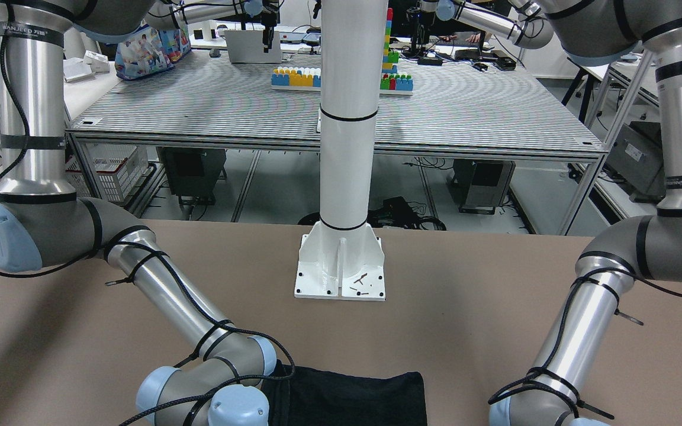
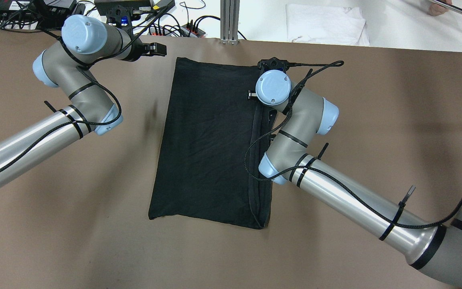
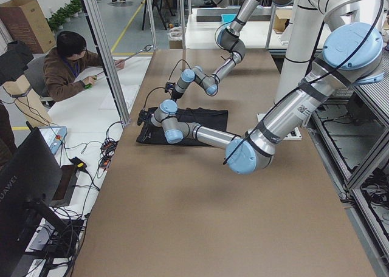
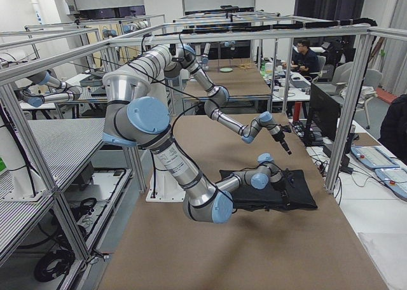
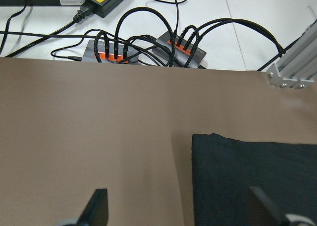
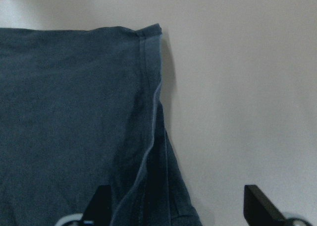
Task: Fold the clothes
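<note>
The black garment (image 2: 211, 140) lies flat on the brown table as a folded rectangle, with doubled hemmed layers along its right edge. It also shows in the front view (image 1: 347, 396). My left gripper (image 2: 155, 49) is open and empty above bare table, just left of the garment's far left corner (image 5: 247, 176). Its fingertips (image 5: 97, 207) stand wide apart. My right gripper (image 6: 181, 211) is open and empty, low over the garment's far right edge (image 6: 143, 102) near the hemmed corner. In the overhead view the right wrist hides it.
The white post (image 1: 347, 118) stands on its base plate (image 1: 341, 272) at the table's robot side. Power strips and cables (image 5: 143, 50) lie past the far table edge. A white cloth (image 2: 325, 24) and an aluminium upright (image 2: 229, 20) are there too. A person (image 3: 67, 70) sits beyond.
</note>
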Motion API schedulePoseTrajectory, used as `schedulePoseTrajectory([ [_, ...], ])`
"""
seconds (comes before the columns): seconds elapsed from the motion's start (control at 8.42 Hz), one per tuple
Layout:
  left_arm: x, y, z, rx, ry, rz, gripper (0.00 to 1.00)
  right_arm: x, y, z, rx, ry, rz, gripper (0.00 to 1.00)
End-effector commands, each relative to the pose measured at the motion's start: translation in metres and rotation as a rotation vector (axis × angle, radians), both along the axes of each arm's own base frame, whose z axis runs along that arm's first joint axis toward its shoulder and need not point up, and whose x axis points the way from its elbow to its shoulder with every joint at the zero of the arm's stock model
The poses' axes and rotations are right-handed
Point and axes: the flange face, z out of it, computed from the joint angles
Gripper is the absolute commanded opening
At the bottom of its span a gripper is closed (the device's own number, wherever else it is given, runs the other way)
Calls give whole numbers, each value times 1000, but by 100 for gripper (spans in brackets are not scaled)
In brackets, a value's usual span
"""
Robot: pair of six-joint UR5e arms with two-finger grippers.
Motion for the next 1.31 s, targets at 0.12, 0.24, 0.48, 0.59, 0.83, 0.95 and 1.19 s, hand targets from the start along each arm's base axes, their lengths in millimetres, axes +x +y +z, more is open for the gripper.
schedulePoseTrajectory([
  [0.12, 0, 0, 0, 1, -1, 1, 100, -22, 6, 13, 24, 6, -1, 94],
  [0.24, 0, 0, 0, 1, -1, 1, 100, -24, 7, 16, 23, 9, -3, 94],
  [0.48, 1, 0, -1, 1, 1, 1, 100, -24, 7, 13, 26, 5, -3, 94],
  [0.59, 2, 0, -5, 2, 6, 0, 100, -21, 7, 9, 34, 3, -10, 94],
  [0.83, 3, 0, -10, 5, 14, -1, 100, -18, 15, 10, 42, -4, -22, 94],
  [0.95, 3, 0, -14, 9, 18, -1, 100, -12, 23, 34, 31, 9, -26, 94],
  [1.19, 7, 3, -15, 9, 18, 5, 100, -2, 32, 58, 21, 18, -27, 94],
])
